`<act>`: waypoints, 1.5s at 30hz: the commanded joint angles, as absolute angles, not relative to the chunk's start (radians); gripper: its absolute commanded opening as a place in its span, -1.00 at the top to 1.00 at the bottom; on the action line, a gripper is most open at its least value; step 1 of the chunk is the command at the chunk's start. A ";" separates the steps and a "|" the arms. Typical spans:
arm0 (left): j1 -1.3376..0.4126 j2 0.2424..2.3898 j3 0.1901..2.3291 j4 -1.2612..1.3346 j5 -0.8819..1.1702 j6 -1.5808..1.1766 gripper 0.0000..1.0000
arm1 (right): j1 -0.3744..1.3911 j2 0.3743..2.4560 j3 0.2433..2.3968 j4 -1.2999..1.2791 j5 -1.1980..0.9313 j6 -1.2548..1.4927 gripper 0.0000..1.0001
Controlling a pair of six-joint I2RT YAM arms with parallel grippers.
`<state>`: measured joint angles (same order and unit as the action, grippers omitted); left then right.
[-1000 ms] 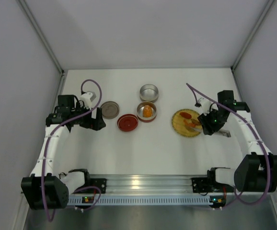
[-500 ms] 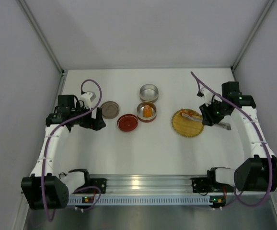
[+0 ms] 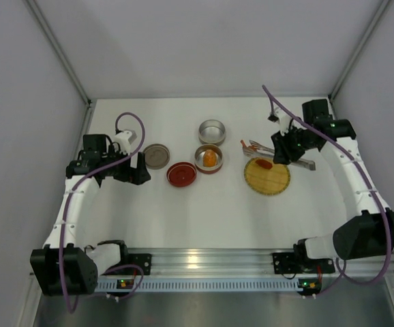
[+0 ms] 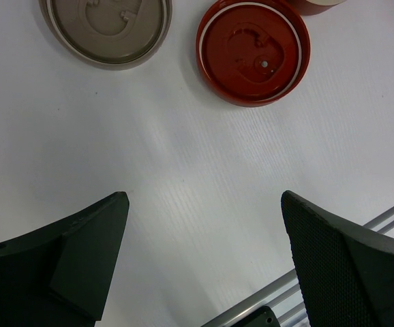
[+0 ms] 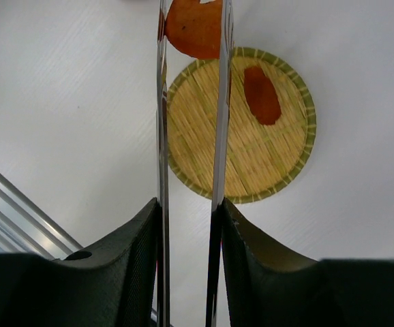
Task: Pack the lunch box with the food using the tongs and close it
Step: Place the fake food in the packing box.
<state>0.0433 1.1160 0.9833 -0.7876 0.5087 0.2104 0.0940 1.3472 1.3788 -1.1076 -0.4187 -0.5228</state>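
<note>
L arm (image 3: 71, 204), white w/ black joints, rises from its near-left base, elbow folded, wrist turned inward to the right. L gripper (image 4: 200, 204) faces down, black fingers (image 4: 67, 252) spread wide, nothing btwn them. R arm (image 3: 357, 180) reaches further out from its near-right base, wrist bent inward to the left. R gripper (image 5: 189, 211) is pinched partway on slim silver metal tongs (image 5: 221, 102), pressing both blades near parallel.

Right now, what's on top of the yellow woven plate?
One red-orange lump lies on the yellow woven round plate. The slim silver metal tongs cross above it and hold another lump between their tips.
</note>
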 commanded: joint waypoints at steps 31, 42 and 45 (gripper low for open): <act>0.043 1.238 1.008 -0.696 0.523 0.204 -0.97 | 0.379 2.036 1.993 -0.848 -0.314 -0.337 0.49; 0.043 1.233 1.000 -0.710 0.520 0.213 -0.97 | 0.402 2.023 1.968 -0.845 -0.327 -0.339 -0.19; 0.041 1.224 1.006 -0.715 0.512 0.218 -0.97 | 0.402 2.006 1.980 -0.854 -0.328 -0.339 -0.25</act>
